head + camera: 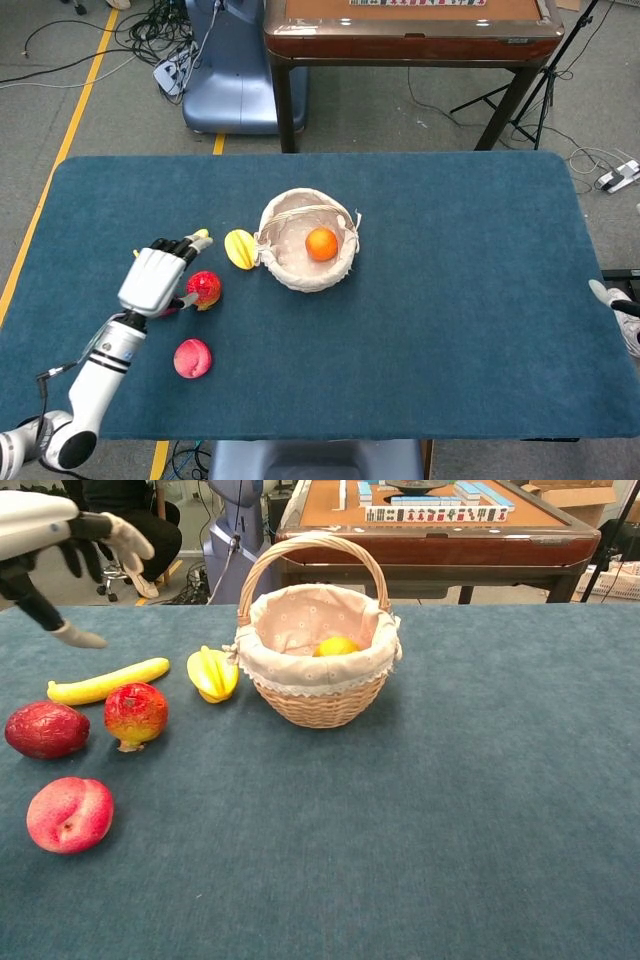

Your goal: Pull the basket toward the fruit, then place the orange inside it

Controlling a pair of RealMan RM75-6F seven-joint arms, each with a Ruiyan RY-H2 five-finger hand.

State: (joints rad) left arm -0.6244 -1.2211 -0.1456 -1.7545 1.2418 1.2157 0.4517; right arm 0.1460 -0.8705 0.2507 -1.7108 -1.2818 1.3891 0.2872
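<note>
orange (pixel 321 243) sits in the basket (pixel 345 262), so we move the left hand (pixel 157 280), fingers spread and empty, clear of the fruit.

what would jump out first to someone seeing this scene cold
The wicker basket near the middle of the blue table, with the orange lying inside its cloth lining. Next, the row of loose fruit to its left: starfruit, banana, and a peach nearest the front edge. The left hand hovers above them, fingers spread, holding nothing.

Grey floor (pixel 90 110) with cables (pixel 150 30), a brown table (pixel 410 25) behind
</note>
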